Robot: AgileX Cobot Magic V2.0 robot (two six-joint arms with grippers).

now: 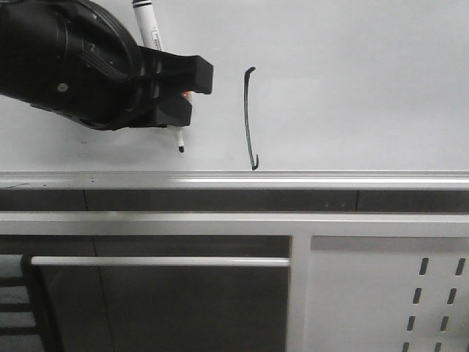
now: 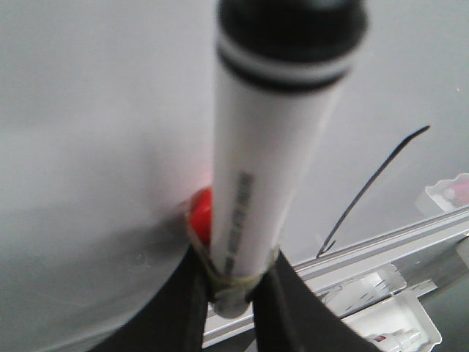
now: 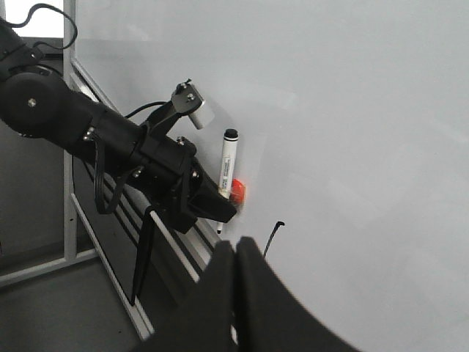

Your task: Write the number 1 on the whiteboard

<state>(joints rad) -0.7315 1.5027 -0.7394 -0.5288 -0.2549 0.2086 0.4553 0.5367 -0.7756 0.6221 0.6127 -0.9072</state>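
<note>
Pinching a white black-tipped marker pen (image 1: 155, 44), the left gripper (image 1: 179, 92) hovers beside the thin black number 1 (image 1: 249, 121) on the glossy grey-white whiteboard (image 1: 352, 81); the right gripper (image 3: 236, 253) is pressed together, empty.

Matte black left arm (image 3: 66, 117), thin black cables, silver screw heads, black wedge-shaped end effector (image 1: 176, 92) fingers

The whiteboard (image 1: 352, 81) lies bare to the right of the number 1 (image 1: 250, 121), open for a pincer to pass. Left of the stroke, the left pincer (image 1: 183, 92) and its marker (image 1: 157, 44) fill the space, the tip (image 1: 181, 149) just apart from the stroke. Below, the silver edge strip (image 1: 234, 178) bounds the board. The right pincer (image 3: 236, 253), fingers together, hangs well away from the stroke; how high is hard to judge.
</note>
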